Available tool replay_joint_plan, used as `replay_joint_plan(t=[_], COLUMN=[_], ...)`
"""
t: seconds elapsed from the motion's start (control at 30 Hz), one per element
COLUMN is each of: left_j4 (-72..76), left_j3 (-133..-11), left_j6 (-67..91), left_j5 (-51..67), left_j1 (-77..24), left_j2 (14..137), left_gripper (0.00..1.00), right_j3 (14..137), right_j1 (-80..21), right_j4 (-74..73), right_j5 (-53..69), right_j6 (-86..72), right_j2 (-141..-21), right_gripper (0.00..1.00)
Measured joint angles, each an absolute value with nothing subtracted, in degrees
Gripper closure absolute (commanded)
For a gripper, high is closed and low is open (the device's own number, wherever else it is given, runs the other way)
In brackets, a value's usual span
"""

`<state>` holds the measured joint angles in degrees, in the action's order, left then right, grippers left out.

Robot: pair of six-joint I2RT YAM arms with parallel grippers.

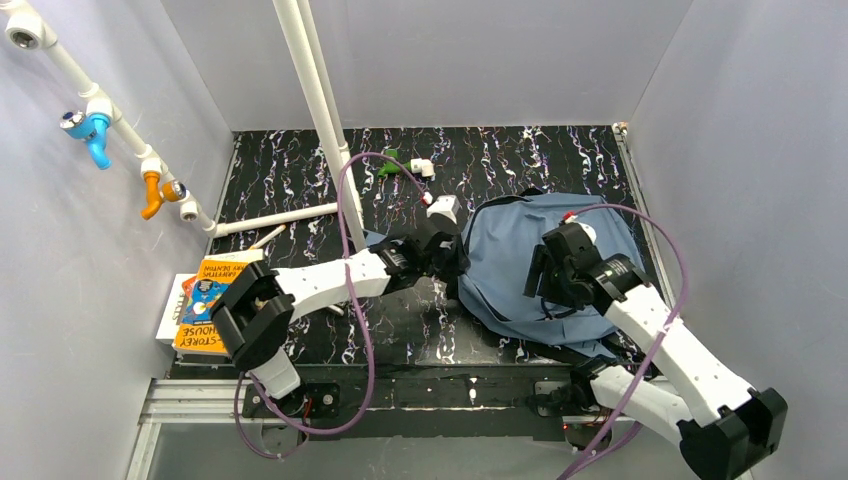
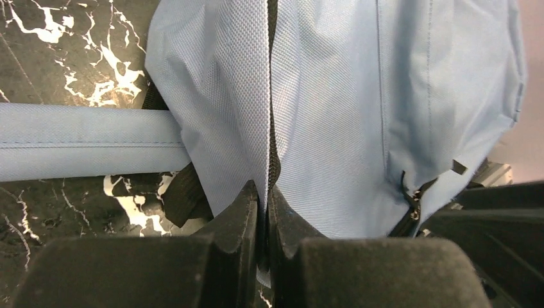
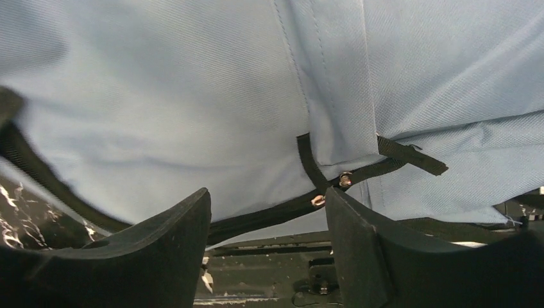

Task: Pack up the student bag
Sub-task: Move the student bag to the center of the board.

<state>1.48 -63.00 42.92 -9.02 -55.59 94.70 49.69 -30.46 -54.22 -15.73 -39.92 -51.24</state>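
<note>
The left gripper clamps a fold of the bag beside the zip, likely to tension it, while the right gripper holds its jaws apart, straddling the zip.

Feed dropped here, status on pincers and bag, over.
Left pincer shut on student bag edge. Right pincer open over black strap. Books outside, far left.

An orange book, seen at the left in the overhead view, carries white capitals on its cover. They read "-STOREY" and, on the next line, "HOUSE", and the start of each line is hidden. Smaller dark lettering along the cover's far edge is too blurred to read.
</note>
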Motion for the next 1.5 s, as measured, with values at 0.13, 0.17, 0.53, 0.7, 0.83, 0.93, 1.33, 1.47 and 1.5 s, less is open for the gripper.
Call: replay_joint_plan(t=[0.13,0.17,0.53,0.7,0.83,0.93,1.33,1.47,1.5], left_j4=[3.79,4.91,9.04,9.93,10.17,10.33,10.57,10.72,10.72], left_j3=[-59.96,-58.94,-55.79,-55.09,-54.72,-54.61,-52.82,-52.82,-52.82], left_j6=[41.89,41.80,40.45,40.12,40.14,40.18,40.10,40.25,40.47], left_j5=[-6.33,-5.87,-3.64,-3.36,-2.94,-2.74,-1.85,0.10,0.56], left_j1=[-54.61,-54.65,-55.09,-55.09,-55.09,-55.09,-54.65,-54.63,-54.63], left_j2=[90.91,90.24,89.12,89.03,89.03,89.01,88.44,88.40,88.40], left_gripper=[1.00,1.00,1.00,1.00,1.00,1.00,0.91,0.92,0.92], right_j3=[46.85,46.24,45.91,45.95,46.72,48.25,49.47,44.66,42.48], right_j1=[-30.46,-30.46,-32.16,-36.05,-39.16,-43.75,-49.54,-49.56,-49.54], right_j4=[-51.59,-51.27,-53.10,-54.59,-56.31,-59.02,-54.59,-42.02,-38.41], right_j5=[-12.82,-12.71,-18.87,-23.20,-27.66,-32.51,-27.57,-20.25,-18.33], right_j6=[-39.24,-39.16,-37.95,-39.00,-41.17,-43.57,-46.00,-52.10,-54.30], right_j2=[-55.09,-55.88,-62.50,-66.30,-70.87,-73.52,-57.98,-46.13,-43.94], right_gripper=[0.47,0.47,0.54,0.60,0.80,0.99,0.99,0.99,0.99])
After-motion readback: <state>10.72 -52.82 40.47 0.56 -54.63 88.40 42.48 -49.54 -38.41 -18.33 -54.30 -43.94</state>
